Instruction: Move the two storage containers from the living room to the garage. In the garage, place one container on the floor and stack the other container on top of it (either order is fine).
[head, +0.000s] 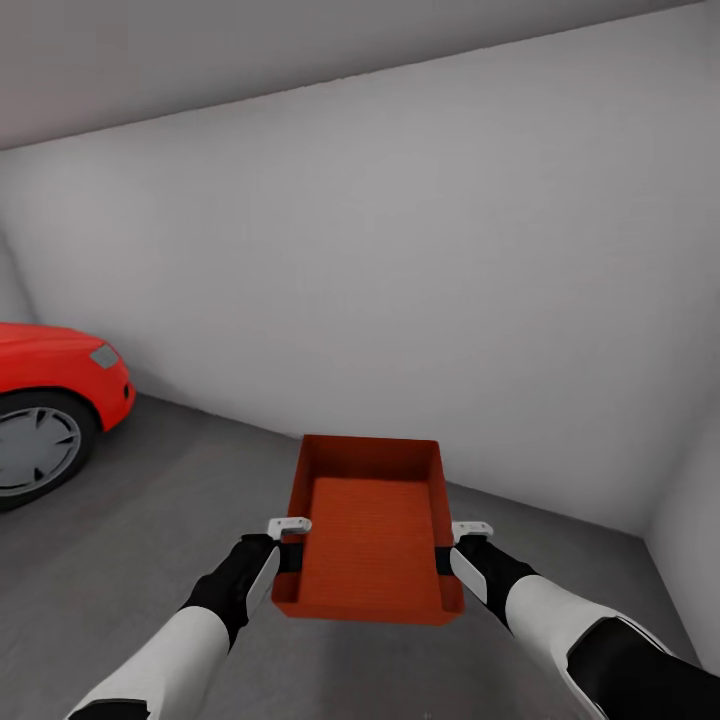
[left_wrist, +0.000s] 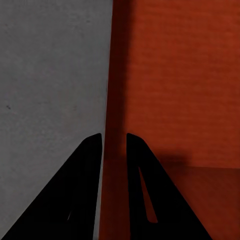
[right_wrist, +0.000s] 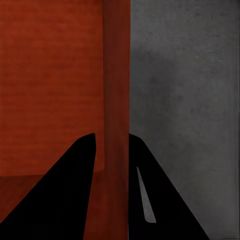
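Orange-red storage container (head: 370, 530), lower centre of the head view, carried over the grey garage floor (head: 150, 500). Left gripper (head: 287, 548) and right gripper (head: 455, 553) each pinch a side wall. Lower both evenly, level; height above floor is large.

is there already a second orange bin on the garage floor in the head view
No, the one storage container is held up between both grippers, and the floor bears no other bin.
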